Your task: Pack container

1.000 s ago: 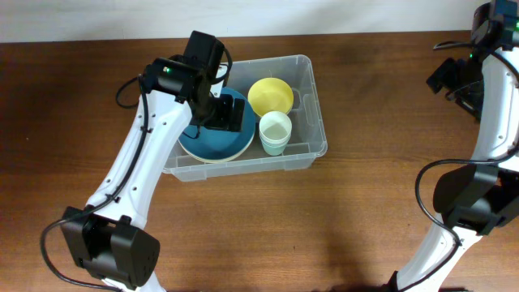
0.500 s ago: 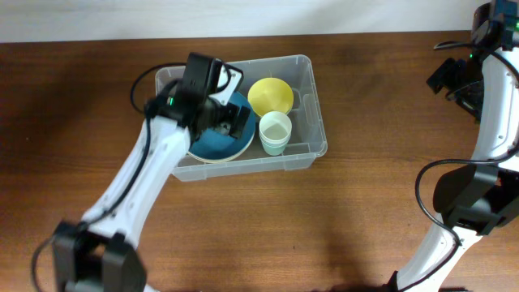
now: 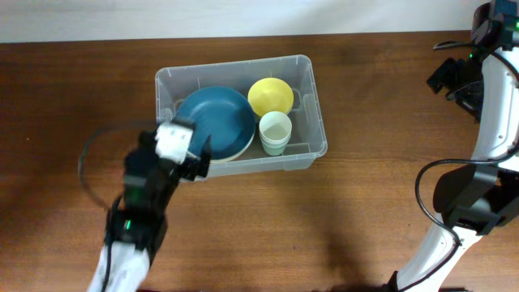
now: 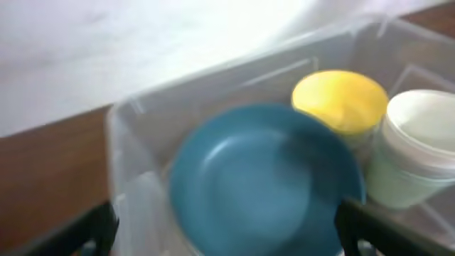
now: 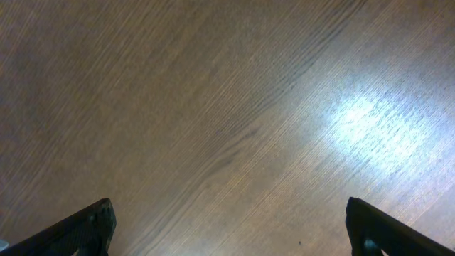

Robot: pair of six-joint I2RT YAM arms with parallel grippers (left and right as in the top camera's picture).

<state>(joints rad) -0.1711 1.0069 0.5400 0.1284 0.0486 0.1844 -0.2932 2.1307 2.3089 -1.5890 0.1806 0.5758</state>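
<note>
The clear plastic container (image 3: 316, 122) sits on the table, also in the left wrist view (image 4: 142, 142). Inside it lie a blue plate (image 3: 215, 122) on a pale plate, a yellow bowl (image 3: 271, 96) and a stack of pale green cups (image 3: 275, 131). The left wrist view shows the blue plate (image 4: 263, 178), the yellow bowl (image 4: 341, 99) and the cups (image 4: 419, 156). My left gripper (image 3: 195, 158) is open and empty, above the container's front left corner. My right gripper (image 5: 227, 227) is open and empty over bare table at the far right.
The wooden table (image 3: 365, 219) extends around the container. The right arm (image 3: 486, 122) stands at the right edge. A white wall strip runs along the back.
My left gripper has pulled back toward the container's front left corner, leaving the blue plate lying inside. The right arm has not moved.
</note>
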